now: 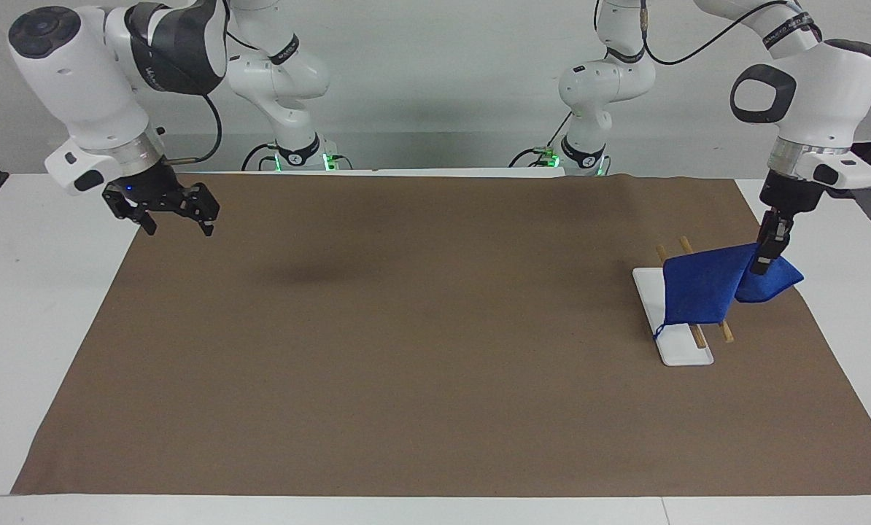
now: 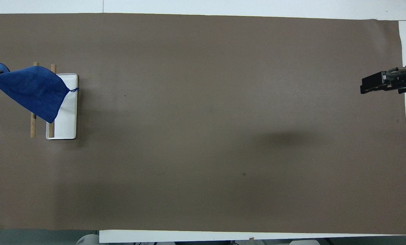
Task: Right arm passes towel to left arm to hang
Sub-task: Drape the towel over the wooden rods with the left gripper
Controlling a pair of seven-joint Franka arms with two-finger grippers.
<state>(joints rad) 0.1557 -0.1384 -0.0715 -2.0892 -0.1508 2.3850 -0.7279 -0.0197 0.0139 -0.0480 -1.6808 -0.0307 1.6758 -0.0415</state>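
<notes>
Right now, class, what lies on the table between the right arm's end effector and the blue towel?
Only bare brown mat, clearest in the overhead view.

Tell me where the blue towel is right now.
The towel hangs from the shut left gripper at the left arm's end of the table, draped over the wooden rack on its white base.

Towel [image 1: 702, 288]: royal-blue cloth, matt, nap looks terry-like.
Rack rails [image 1: 725, 332]: 2 wooden dowels, pale, unvarnished in look.
Rack base [image 1: 680, 354]: white, smooth, probably plastic.
Table cover [image 1: 406, 350]: brown paper, matt, faintly creased.
Arms: glossy white plastic shells, silver metal wrist rings; grippers matt black.
</notes>
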